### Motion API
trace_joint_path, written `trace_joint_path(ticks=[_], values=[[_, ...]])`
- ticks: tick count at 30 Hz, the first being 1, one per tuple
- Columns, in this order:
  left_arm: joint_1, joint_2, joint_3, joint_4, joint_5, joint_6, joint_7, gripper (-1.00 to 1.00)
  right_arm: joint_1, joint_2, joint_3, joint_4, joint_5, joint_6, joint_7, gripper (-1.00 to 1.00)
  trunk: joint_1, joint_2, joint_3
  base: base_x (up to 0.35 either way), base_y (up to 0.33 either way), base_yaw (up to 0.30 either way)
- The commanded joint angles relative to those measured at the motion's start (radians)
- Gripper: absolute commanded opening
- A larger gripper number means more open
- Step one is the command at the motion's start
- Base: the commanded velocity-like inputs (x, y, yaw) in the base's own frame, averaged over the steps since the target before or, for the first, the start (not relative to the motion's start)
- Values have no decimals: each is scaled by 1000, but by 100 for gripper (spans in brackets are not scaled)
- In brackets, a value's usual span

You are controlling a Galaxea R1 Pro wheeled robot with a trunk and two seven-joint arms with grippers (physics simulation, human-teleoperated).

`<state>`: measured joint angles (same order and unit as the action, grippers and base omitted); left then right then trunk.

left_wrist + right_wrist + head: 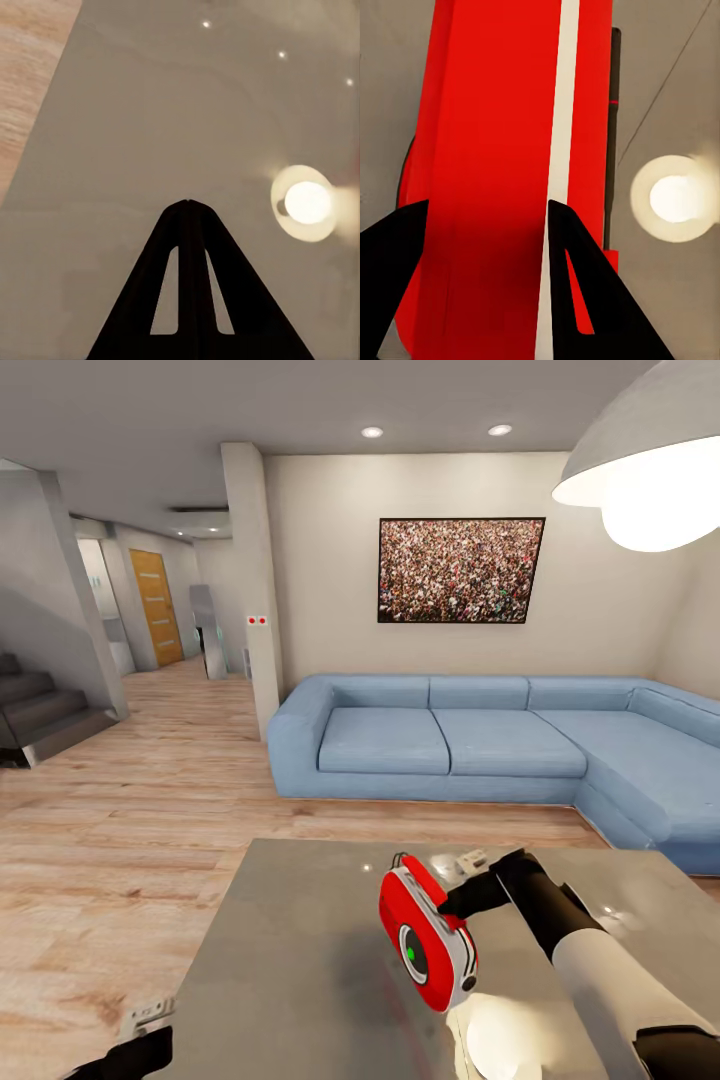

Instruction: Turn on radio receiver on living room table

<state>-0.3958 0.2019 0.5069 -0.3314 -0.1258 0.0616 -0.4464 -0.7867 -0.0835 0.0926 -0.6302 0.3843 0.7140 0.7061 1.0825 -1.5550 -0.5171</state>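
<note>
Here the right hand [452,908] has the radio receiver [425,940] clamped between its fingers and lifted off the counter [290,960], tilted so its face looks toward the near side. In the right wrist view the two dark fingers [585,300] press on the red body [495,187] from either side, close by the white side band. The left hand [187,206] hangs low at the near left edge of the counter with its fingers closed together on nothing.

The step in hand looks like holding the radio steady now that it is switched on; the grasp is made, and the switching looks done, the dial's centre showing green. The next move probably calls for both hands to stay nearly where they are, without knocking the box out of the grip.

The radio is a glossy red rounded box, smooth and hard-looking, with a thin handle at its top. The counter top is polished grey, concrete-like, mirroring the dome lamp [640,470]. On the far side stands a soft blue sectional sofa [450,745] on pale wood planks.
</note>
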Motion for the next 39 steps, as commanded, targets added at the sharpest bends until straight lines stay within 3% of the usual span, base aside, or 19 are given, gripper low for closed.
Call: trace_joint_path(ticks=[1,6,9,27,39], values=[[0,-1,14,0,1,0,0,-100,0,0,-1,0,-5,1,0,-100,0,0,0,0,0,0],[0,3,66,-1,1,-1,0,-100,0,1,-3,19,-7,-2,0,-100,0,0,0,0,0,0],[0,3,77,-1,2,-2,1,-100,0,1,-5,38,-7,-6,-2,-100,11,-21,-9,0,0,0],[0,0,81,0,2,-5,53,-100,0,1,-4,46,-7,-2,-1,-100,80,-147,-66,0,0,0],[0,-2,81,-1,0,-5,54,-100,0,1,-5,46,-7,-2,-1,-100,84,-154,-69,0,0,0]])
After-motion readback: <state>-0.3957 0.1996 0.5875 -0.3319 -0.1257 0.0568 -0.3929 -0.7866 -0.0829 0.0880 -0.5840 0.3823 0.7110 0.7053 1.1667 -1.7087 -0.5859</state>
